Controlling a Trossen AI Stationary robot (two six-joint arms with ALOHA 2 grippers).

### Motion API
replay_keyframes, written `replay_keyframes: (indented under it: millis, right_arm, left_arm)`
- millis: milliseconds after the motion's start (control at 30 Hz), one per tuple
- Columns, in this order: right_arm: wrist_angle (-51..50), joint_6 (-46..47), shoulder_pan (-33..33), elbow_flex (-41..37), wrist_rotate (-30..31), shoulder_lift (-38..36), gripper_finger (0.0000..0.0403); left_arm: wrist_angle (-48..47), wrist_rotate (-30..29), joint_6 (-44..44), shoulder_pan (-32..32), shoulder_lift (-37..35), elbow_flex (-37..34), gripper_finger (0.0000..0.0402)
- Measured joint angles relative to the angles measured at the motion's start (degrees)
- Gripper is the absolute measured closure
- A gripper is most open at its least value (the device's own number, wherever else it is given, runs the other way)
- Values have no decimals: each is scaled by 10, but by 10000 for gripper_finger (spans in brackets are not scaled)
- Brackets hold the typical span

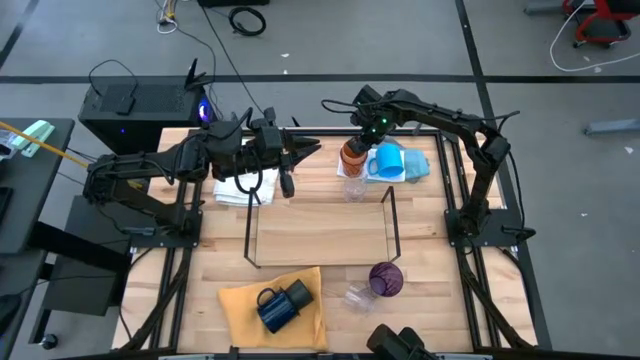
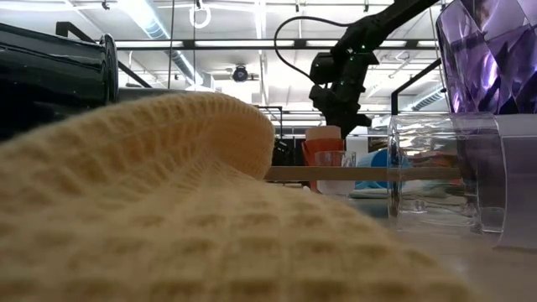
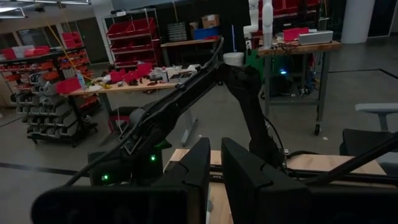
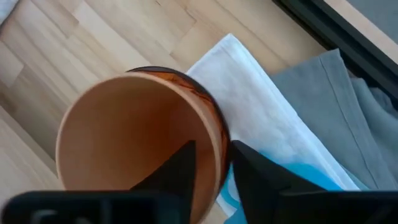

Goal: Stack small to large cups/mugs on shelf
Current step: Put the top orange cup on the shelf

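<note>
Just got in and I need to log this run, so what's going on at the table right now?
The right end effector has its fingers over the rim of the orange cup, one inside and one outside, beside the blue mug behind the shelf. The shelf holds no cups yet. The left end effector hovers, holding nothing, near a white cloth. A purple cup, a clear glass and a dark mug wait in front.

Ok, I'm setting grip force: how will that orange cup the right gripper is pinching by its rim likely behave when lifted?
The orange cup looks thin-walled and smooth, so probably light but slippery. The right gripper has one finger inside and one outside the rim; gripped off-centre, it may swing or tilt. The wall may flex under a hard squeeze.
</note>
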Motion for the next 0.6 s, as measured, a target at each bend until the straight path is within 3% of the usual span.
replay_keyframes:
  millis: [200, 600]
  right_arm:
    - [8, -2, 0, 0, -2, 0, 389]
    - [-2, -4, 0, 10, -16, -8, 392]
  left_arm:
    - [0, 0, 0, 0, 0, 0, 352]
    - [-11, 0, 0, 0, 0, 0, 351]
